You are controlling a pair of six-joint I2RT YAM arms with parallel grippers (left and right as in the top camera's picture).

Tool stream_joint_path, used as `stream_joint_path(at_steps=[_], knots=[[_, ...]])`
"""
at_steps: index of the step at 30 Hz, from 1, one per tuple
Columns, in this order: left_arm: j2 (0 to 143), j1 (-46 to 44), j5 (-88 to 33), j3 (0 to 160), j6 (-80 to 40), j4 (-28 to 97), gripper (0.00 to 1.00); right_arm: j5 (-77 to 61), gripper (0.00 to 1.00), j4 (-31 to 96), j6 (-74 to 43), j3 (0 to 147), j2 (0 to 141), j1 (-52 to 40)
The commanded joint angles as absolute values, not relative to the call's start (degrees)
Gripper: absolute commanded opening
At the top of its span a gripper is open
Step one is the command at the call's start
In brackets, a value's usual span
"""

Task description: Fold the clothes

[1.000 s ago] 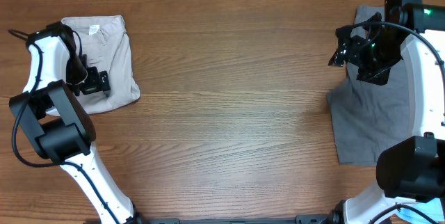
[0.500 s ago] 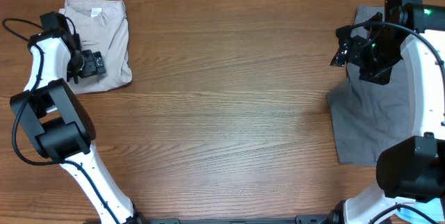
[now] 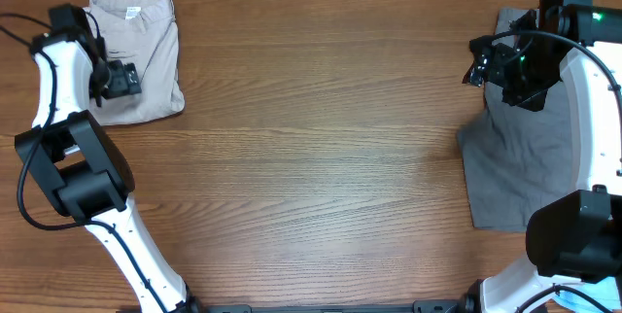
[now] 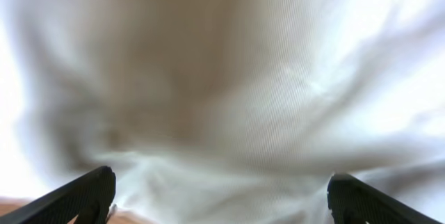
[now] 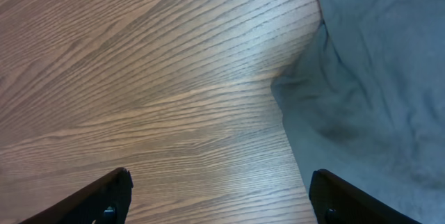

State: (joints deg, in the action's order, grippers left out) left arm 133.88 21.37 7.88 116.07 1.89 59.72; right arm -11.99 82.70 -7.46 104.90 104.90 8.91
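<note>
The folded pale beige shorts (image 3: pixel 151 55) lie at the table's far left corner, waistband and white label toward the back. My left gripper (image 3: pixel 120 79) hovers over their left part, open; its wrist view is filled with blurred pale cloth (image 4: pixel 229 92) between the spread fingers. The grey shorts (image 3: pixel 515 162) lie spread at the right edge. My right gripper (image 3: pixel 478 67) is open and empty above the wood just left of the grey cloth (image 5: pixel 375 78).
The wood table (image 3: pixel 321 148) spans the middle between the two garments. The right arm's base stands over the lower right corner, partly covering the grey cloth. A bit of light-blue shows at the bottom right (image 3: pixel 583 298).
My left gripper has moved toward the back left over the beige shorts, which slid back and lie squarer in the corner. The right gripper has barely moved.
</note>
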Motion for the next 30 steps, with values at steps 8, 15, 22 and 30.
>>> stream_joint_path(at_steps=[8,15,22,30], knots=[[133.3,17.4,5.9,147.1,-0.4,83.0,1.0,-11.6,0.86,85.6,-7.0,115.7,103.0,8.6],[130.7,9.3,1.2,153.5,-0.2,88.2,1.0,-11.6,0.89,89.1,-7.0,123.1,99.9,8.6],[130.8,2.3,1.6,152.6,0.2,88.2,1.0,-11.6,0.89,92.2,-5.7,123.1,99.6,8.6],[130.9,1.1,-2.0,139.8,1.1,76.9,1.0,-11.6,0.9,92.2,-4.6,123.1,99.7,8.6]])
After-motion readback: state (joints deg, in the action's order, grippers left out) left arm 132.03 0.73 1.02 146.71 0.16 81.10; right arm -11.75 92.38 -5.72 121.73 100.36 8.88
